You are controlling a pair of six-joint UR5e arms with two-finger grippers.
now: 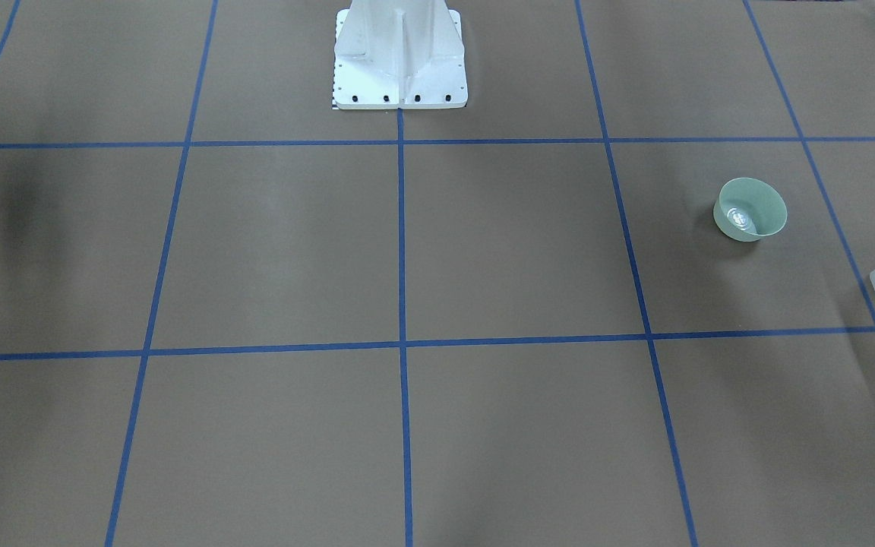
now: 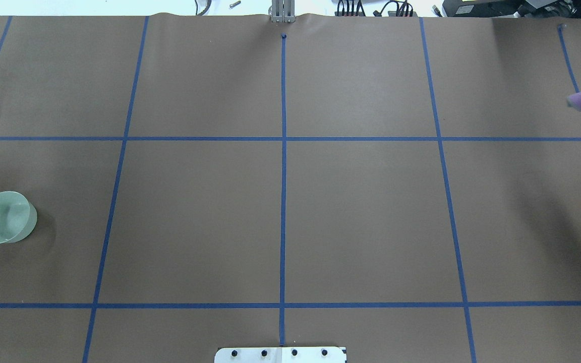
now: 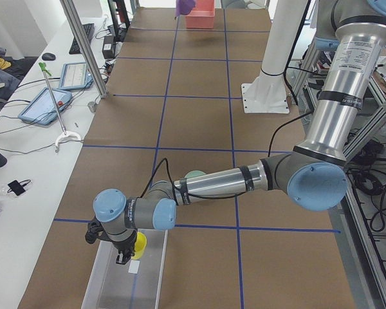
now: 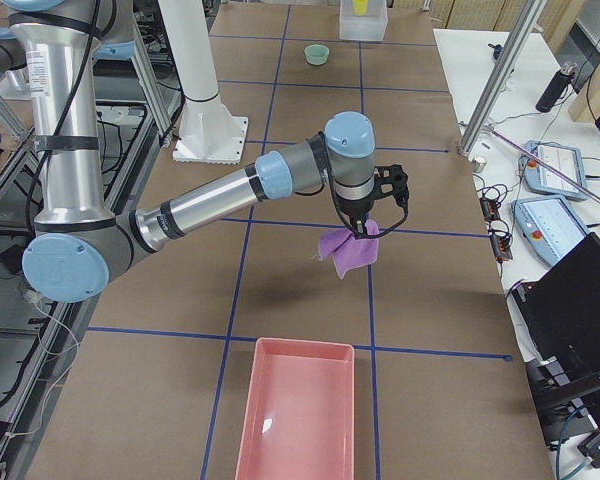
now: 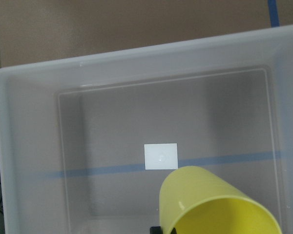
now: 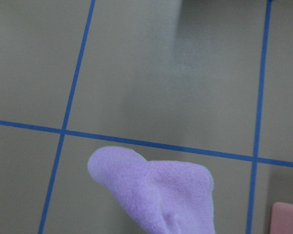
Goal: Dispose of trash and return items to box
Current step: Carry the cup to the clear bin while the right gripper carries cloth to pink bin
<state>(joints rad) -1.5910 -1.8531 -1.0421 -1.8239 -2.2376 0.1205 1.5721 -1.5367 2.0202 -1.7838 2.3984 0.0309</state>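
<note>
My left gripper (image 3: 125, 256) holds the pale-yellow cup (image 5: 211, 204) over the open translucent white bin (image 5: 29, 146) at the table's left end. The cup hangs tilted, its mouth toward the camera. The bin holds only a white label. The mint-green bowl (image 1: 750, 209) stands upright on the brown paper near the bin, also in the overhead view (image 2: 4, 217). My right gripper (image 4: 363, 228) is shut on a purple cloth (image 6: 161, 195), which hangs above the table short of the pink tray (image 4: 298, 410).
The white pedestal base (image 1: 399, 61) stands at the robot's side of the table. Blue tape lines grid the brown paper. Tablets, cables and aluminium posts line the operators' bench (image 4: 550, 170) beyond the table's far edge.
</note>
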